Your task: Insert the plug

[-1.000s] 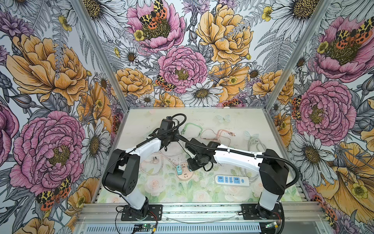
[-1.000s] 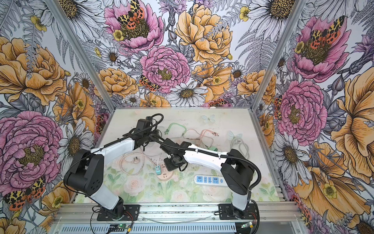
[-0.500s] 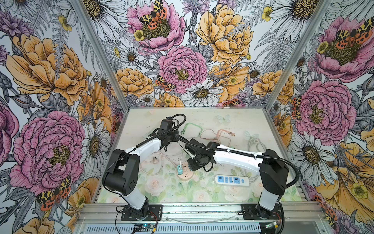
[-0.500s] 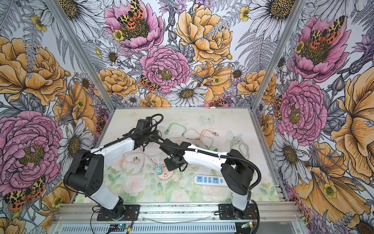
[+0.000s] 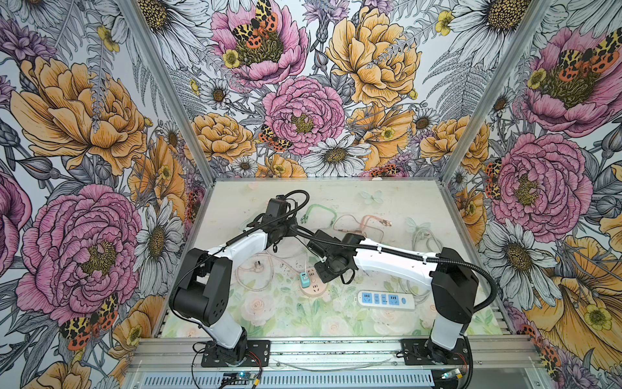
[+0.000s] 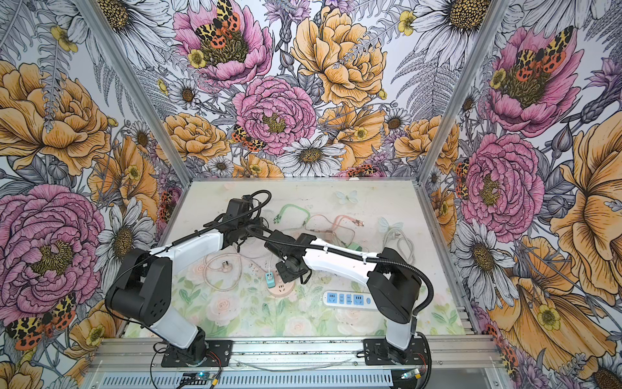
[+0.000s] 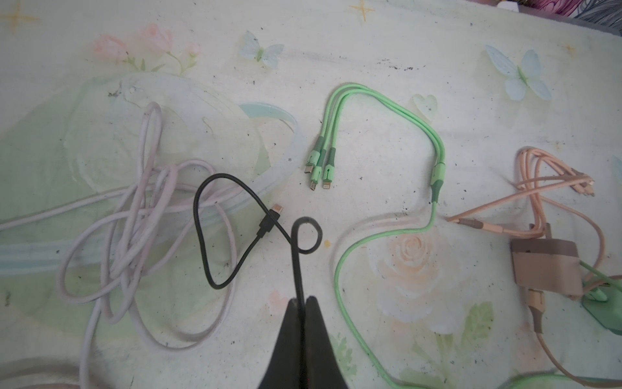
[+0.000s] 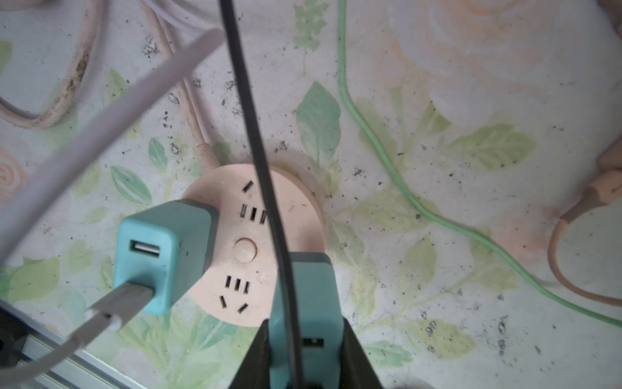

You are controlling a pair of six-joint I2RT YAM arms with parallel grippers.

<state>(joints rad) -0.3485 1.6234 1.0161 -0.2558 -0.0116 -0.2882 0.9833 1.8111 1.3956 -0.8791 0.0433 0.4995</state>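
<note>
a teal plug [image 8: 313,293] trailing a black cable [image 8: 249,101] is clamped in the right gripper [image 8: 304,350]. it sits at the rim of a round pink socket [image 8: 292,208] on the floral desk [image 8: 471,235]. its prongs are hidden, so i cannot tell whether they are in the slots. a second teal charger [image 8: 165,249] stands plugged in beside it. farther back, the left gripper [image 7: 303,310] is pinched together on the black cable, near a green cable [image 7: 437,151].

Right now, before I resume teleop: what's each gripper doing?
Left gripper: shut on the black cable.
Right gripper: shut on the teal charger.
</note>
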